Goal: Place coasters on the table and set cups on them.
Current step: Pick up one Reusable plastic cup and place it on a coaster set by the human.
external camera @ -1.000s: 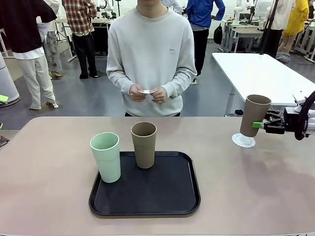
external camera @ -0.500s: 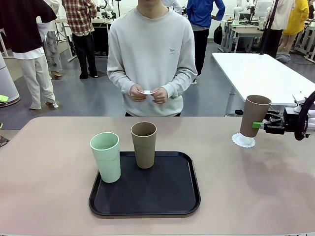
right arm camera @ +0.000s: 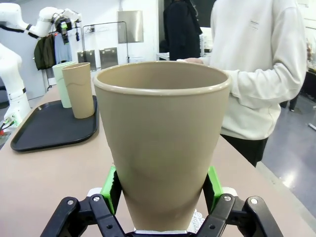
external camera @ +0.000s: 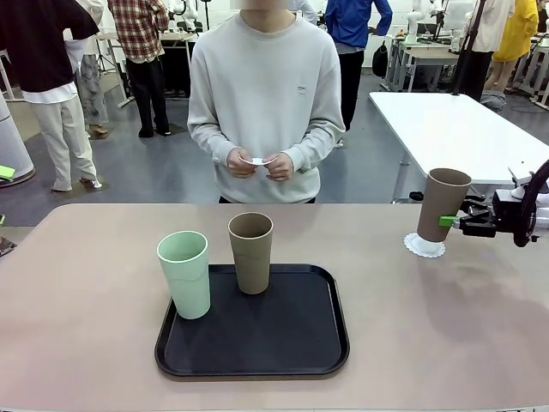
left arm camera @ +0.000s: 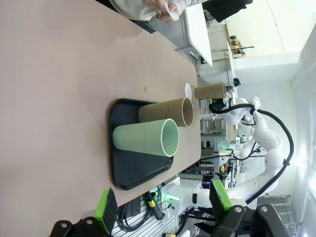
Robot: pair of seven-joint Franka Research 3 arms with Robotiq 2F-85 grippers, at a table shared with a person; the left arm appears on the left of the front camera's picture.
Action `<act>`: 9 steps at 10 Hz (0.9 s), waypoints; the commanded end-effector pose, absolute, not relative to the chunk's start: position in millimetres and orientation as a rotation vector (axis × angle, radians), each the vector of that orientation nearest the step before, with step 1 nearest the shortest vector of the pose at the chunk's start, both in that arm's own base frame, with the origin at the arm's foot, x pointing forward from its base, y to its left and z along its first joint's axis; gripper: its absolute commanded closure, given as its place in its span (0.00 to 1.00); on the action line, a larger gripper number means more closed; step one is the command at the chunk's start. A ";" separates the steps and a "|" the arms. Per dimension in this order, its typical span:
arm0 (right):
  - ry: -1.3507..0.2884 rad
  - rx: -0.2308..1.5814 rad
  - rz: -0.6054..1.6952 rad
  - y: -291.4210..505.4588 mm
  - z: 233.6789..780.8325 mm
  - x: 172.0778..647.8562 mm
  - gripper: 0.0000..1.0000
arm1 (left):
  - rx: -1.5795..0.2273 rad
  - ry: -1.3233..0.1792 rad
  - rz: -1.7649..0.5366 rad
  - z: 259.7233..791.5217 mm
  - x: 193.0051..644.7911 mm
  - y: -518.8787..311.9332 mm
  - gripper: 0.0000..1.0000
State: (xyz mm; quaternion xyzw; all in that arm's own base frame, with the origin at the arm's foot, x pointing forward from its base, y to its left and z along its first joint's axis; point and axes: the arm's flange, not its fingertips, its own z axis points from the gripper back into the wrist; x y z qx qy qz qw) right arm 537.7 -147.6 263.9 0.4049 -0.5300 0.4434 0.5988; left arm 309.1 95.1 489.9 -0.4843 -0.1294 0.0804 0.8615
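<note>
My right gripper (external camera: 450, 221) is shut on a brown cup (external camera: 443, 206) at the table's far right. The cup leans slightly, its base down at a white lacy coaster (external camera: 425, 247). In the right wrist view this cup (right arm camera: 163, 143) sits between the green pads (right arm camera: 109, 190), with a bit of coaster (right arm camera: 197, 218) under it. A mint green cup (external camera: 184, 275) and another brown cup (external camera: 251, 253) stand on the black tray (external camera: 257, 343). The person holds a second coaster (external camera: 255, 160) in both hands. My left gripper (left arm camera: 163, 202) is open with nothing in it, well back from the green cup (left arm camera: 143, 137).
The beige table (external camera: 86, 300) has free surface left and right of the tray. A glossy white table (external camera: 455, 129) stands behind at the right. The person stands at the far edge, and other people are farther back.
My right gripper has lowered the brown cup slightly toward the coaster. The person, the left gripper and the other cups have not moved.
</note>
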 end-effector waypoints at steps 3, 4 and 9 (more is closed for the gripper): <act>-1.264 0.970 1.148 -146.3 248.2 544.9 0.18 | -1.032 -0.286 0.157 488.1 307.6 96.1 0.00; -1.258 0.952 1.171 -145.0 246.6 544.2 0.18 | -1.032 -0.286 0.157 488.1 307.6 96.1 0.00; -1.236 0.938 1.215 -142.9 236.0 552.9 0.18 | -1.032 -0.286 0.157 488.1 307.6 96.1 0.00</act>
